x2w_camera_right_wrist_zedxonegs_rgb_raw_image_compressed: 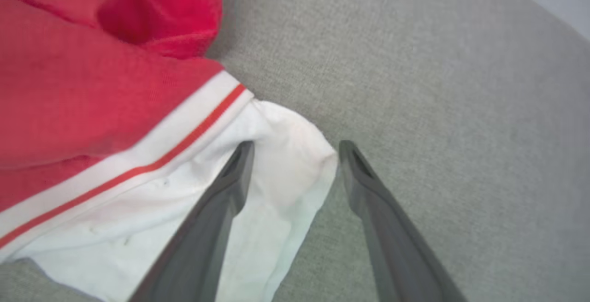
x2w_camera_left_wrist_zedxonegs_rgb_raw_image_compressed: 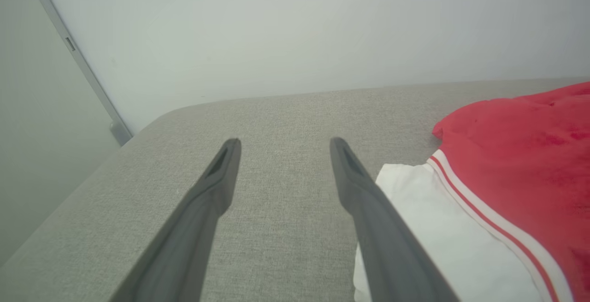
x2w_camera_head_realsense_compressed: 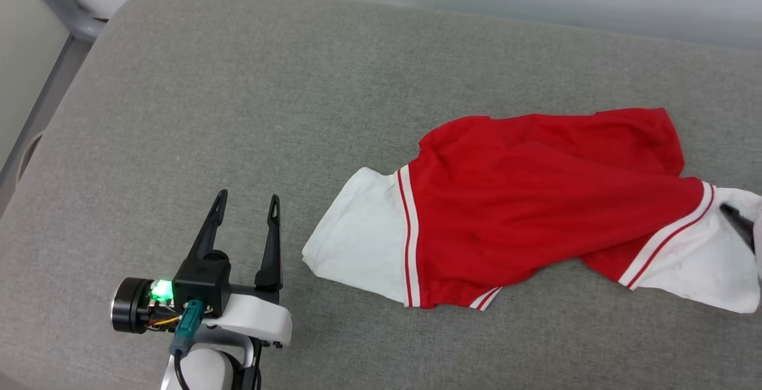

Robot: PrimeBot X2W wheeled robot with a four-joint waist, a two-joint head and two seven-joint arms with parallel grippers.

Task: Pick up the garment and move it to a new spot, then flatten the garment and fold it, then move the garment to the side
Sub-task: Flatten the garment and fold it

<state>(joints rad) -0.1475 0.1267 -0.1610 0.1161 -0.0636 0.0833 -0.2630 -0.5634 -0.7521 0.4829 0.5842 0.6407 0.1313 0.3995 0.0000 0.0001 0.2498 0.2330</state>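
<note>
One garment (x2w_camera_head_realsense_compressed: 536, 199) lies crumpled on the grey fabric surface (x2w_camera_head_realsense_compressed: 238, 80). It is a red jersey-style shirt with white short sleeves, and each sleeve is set off from the body by white trim with thin red stripes. The red body is bunched in loose folds and one flap is turned over on itself at the far side; no lettering is visible. The left gripper (x2w_camera_head_realsense_compressed: 249, 196) hovers over bare fabric with its two dark fingers spread wide and nothing between them. The garment is on its right side, the nearest white sleeve close by but apart from it. From the left wrist, that sleeve of the garment (x2w_camera_left_wrist_zedxonegs_rgb_raw_image_compressed: 507, 177) sits just beside the right finger of the left gripper (x2w_camera_left_wrist_zedxonegs_rgb_raw_image_compressed: 284, 141). The right gripper (x2w_camera_right_wrist_zedxonegs_rgb_raw_image_compressed: 297, 145) is at the other sleeve of the garment (x2w_camera_right_wrist_zedxonegs_rgb_raw_image_compressed: 92, 99) with its jaws parted. One finger is over the white cloth, the other is over the grey surface just past the sleeve's edge, and the sleeve's corner lies between them, unclamped. A pale wall (x2w_camera_left_wrist_zedxonegs_rgb_raw_image_compressed: 295, 30) rises beyond the left gripper, with a grey rail (x2w_camera_head_realsense_compressed: 65, 15) off to its far left. Nothing lies between either gripper and the cloth.
</note>
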